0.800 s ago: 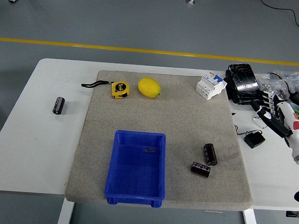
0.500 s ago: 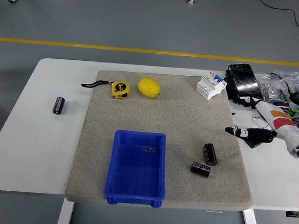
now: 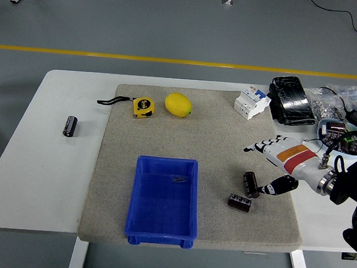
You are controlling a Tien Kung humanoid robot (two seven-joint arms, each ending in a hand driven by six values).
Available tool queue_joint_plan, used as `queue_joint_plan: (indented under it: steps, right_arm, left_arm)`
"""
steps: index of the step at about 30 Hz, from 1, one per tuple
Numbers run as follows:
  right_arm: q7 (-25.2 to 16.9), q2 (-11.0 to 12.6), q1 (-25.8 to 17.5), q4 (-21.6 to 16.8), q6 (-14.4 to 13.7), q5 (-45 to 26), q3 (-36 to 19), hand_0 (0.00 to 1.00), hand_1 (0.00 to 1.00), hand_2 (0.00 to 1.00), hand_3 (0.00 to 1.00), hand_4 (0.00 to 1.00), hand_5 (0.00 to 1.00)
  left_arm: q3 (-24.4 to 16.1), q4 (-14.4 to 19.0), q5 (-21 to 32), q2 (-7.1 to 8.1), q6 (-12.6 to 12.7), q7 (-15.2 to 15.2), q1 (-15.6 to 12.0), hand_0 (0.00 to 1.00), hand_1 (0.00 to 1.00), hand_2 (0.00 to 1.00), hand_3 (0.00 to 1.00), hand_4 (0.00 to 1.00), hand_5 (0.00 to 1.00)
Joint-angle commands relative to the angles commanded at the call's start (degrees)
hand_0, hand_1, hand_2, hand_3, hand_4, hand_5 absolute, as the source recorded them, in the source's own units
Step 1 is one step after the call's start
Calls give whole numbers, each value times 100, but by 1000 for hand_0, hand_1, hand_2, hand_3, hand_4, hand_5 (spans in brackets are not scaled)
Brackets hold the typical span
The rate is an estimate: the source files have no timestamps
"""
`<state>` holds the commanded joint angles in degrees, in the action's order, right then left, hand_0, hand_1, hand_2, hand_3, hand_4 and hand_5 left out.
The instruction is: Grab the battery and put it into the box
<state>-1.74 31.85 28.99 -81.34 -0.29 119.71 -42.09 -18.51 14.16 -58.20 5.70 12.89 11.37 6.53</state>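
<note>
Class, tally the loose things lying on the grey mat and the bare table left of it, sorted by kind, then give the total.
Batteries: 3
Blue box: 1
Lemon: 1
Yellow tape measure: 1
White breaker block: 1
Total: 7

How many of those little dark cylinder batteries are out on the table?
3. One battery lies on the bare white table at far left; two lie on the mat right of the blue box: one by the right hand, one just below.
</note>
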Motion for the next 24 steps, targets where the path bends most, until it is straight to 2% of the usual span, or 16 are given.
queue_joint_plan:
  steps: [1,7,24]
  right_arm:
    - [8,-15,29,19,14,-3,52,718,701,740,797,998,257]
    - [38,-106,154,132,62,-75,283,709,697,739,794,998,248]
    - [7,-344,363,653,8,-268,518,691,672,721,779,998,250]
  left_arm:
    - [-10,2,-14,-1,-4,3,7,696,672,710,623,641,657]
    - [-20,10,-45,4,-28,7,24,695,672,709,624,641,657]
    - [17,15,15,12,-51,-13,81,695,671,709,624,642,657]
